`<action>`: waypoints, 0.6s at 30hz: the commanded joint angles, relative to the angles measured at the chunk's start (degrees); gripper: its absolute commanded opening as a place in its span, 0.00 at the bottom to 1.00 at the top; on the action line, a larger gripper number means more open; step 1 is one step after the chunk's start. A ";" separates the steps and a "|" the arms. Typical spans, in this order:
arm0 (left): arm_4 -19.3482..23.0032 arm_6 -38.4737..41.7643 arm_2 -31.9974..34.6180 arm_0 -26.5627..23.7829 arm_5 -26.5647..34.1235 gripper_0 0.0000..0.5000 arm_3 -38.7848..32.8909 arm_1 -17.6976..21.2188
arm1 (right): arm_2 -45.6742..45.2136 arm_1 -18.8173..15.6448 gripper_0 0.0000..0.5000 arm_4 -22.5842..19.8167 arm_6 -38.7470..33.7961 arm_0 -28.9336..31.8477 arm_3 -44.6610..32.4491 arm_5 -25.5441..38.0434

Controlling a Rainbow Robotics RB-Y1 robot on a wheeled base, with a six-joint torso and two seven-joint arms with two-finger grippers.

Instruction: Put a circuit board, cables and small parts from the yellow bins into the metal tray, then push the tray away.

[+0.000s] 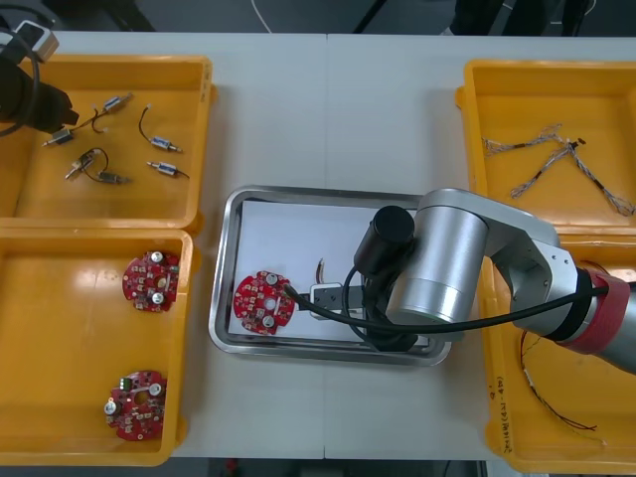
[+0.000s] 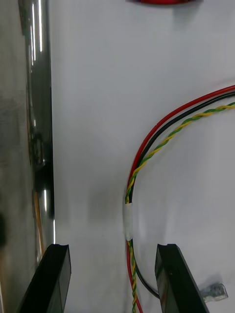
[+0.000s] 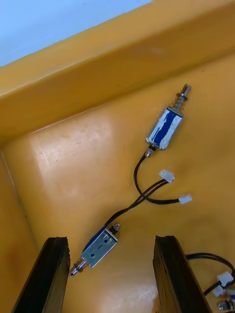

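My right gripper (image 2: 115, 279) is open low inside the metal tray (image 1: 231, 214). A red and yellow cable (image 2: 147, 146), twisted with black and green strands, lies on the tray's white floor; it runs between the fingers without touching them. A round red circuit board (image 1: 263, 300) lies in the tray to the left of that gripper. My left gripper (image 3: 110, 276) is open above the far left yellow bin (image 1: 194, 119). A small metal part (image 3: 100, 246) on black leads sits between its fingers, and a second one (image 3: 166, 128) lies farther off.
The near left bin (image 1: 60, 348) holds two more red boards (image 1: 151, 280). Twisted cables (image 1: 556, 164) lie in the far right bin, and thin cables (image 1: 556, 397) in the near right one. The tray's shiny wall (image 2: 36, 122) stands close beside one right finger.
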 commanded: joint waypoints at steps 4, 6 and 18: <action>3.56 -11.71 1.72 -3.10 -4.51 1.00 3.88 1.27 | -0.83 1.72 1.00 0.17 -1.77 -0.94 -1.03 -0.38; 3.47 -11.88 1.72 -3.10 -4.95 1.00 4.14 0.91 | -1.62 2.07 1.00 0.17 -1.77 -1.03 -1.12 -0.38; 2.24 -13.55 1.02 -3.10 -9.35 1.00 7.48 -1.37 | -11.55 2.77 1.00 1.75 -2.30 -0.94 -6.92 10.17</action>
